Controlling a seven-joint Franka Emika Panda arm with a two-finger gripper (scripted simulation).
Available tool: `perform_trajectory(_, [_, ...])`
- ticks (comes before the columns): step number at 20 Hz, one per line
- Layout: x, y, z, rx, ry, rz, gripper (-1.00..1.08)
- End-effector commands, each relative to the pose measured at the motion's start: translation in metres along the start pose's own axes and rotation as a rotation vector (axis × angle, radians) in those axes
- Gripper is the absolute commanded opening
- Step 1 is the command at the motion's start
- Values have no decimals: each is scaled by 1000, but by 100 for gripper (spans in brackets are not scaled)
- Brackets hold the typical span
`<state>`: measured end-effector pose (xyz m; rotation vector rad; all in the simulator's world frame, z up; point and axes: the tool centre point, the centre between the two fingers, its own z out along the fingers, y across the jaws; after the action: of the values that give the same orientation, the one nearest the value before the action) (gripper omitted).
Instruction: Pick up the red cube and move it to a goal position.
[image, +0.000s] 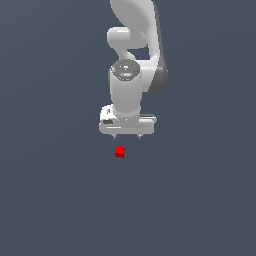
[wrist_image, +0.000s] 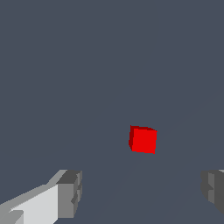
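The red cube (image: 119, 152) is a tiny bright red block lying on the dark grey floor, just in front of and below the white gripper (image: 127, 136) in the exterior view. The gripper points down, with its two short fingertips spread apart and nothing between them. In the wrist view the red cube (wrist_image: 143, 140) lies on the floor ahead of the gripper (wrist_image: 142, 192), between the lines of the two grey fingers (wrist_image: 70, 192), which stand wide apart. The cube is apart from both fingers.
The white arm (image: 134, 55) rises behind the gripper toward the top of the exterior view. The dark grey floor (image: 200, 200) spreads flat all around, with no other object in view.
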<state>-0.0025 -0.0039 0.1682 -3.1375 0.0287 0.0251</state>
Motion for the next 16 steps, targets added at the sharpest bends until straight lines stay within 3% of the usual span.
perform_trajectory(1, [0, 0, 0, 0, 0, 0, 100])
perform_trajectory(9, [-1, 5, 19, -1, 2, 13, 100])
perform_trajectory(16, [-4, 17, 68, -2, 8, 47, 100])
